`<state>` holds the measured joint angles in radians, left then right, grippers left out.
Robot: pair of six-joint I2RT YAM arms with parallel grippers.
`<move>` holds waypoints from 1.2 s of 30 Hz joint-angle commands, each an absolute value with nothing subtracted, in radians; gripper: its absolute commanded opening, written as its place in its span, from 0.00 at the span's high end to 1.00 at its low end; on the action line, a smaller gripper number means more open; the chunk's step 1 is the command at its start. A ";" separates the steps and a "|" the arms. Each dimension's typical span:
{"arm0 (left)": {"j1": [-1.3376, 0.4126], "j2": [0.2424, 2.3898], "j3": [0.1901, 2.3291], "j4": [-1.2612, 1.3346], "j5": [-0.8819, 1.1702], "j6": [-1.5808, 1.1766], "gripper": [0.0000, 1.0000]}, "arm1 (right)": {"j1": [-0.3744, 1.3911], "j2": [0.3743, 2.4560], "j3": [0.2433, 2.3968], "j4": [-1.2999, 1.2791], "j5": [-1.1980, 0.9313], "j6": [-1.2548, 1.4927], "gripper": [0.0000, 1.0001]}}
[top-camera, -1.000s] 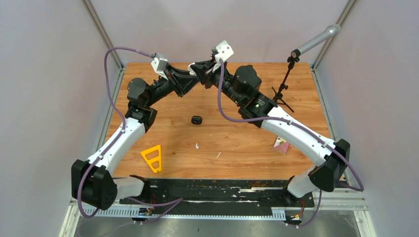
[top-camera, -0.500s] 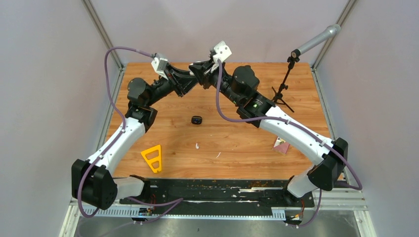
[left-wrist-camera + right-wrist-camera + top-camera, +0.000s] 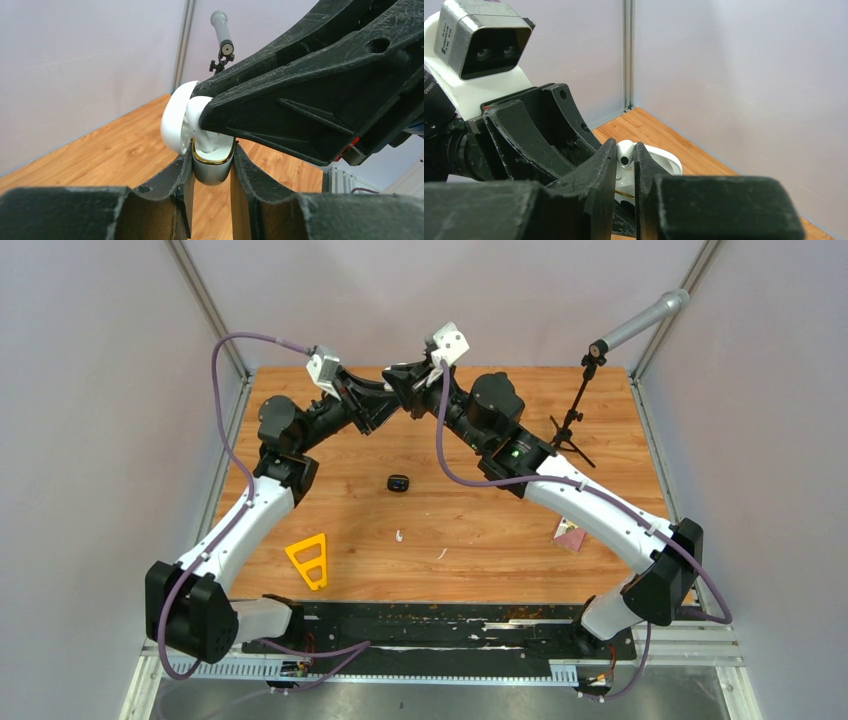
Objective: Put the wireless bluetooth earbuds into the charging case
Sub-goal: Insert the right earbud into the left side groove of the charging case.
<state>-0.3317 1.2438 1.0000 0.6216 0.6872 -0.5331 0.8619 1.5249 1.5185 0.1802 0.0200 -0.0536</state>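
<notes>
Both arms met above the far-middle of the desk (image 3: 520, 540). Left claw (image 3: 211, 156) was clamped tight on the white charging case (image 3: 212, 176), one finger each side of its base, gold rim facing up. The lid (image 3: 174, 125) stood flipped open, on the left in the left wrist cam. Right claw (image 3: 625, 149) sat over the case w/ jaws narrow, pinching a white earbud (image 3: 624, 155) btwn the tips. The earbud's stem pointed down into the case opening and its head was up btwn the right claw's fingers. Couldn't tell if it was fully seated.

Down on the desk, well apart from both claws, a black charging case (image 3: 398, 483) lay near centre. Two small white bits (image 3: 399, 536) lay nearer the arm bases, too small to ID. A yellow triangular piece (image 3: 309, 561) lay near-left, a mic stand (image 3: 573, 425) stood far-right, and a small pinkish item (image 3: 571, 533) lay just beside the right forearm.
</notes>
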 commanded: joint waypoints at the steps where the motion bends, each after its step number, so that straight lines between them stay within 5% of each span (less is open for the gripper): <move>1: -0.319 1.245 1.066 0.670 0.675 -0.543 1.00 | 0.868 1.509 1.508 0.181 0.038 -0.049 0.94; 11: -0.314 1.247 1.068 0.669 0.676 -0.540 1.00 | 0.868 1.505 1.503 0.179 0.041 -0.052 0.89; 21: -0.315 1.243 1.054 0.672 0.682 -0.539 1.00 | 0.868 1.507 1.515 0.159 0.038 -0.053 0.62; 36: -0.314 1.238 1.014 0.689 0.769 -0.479 1.00 | 0.827 1.441 1.771 -0.119 0.060 -0.022 0.53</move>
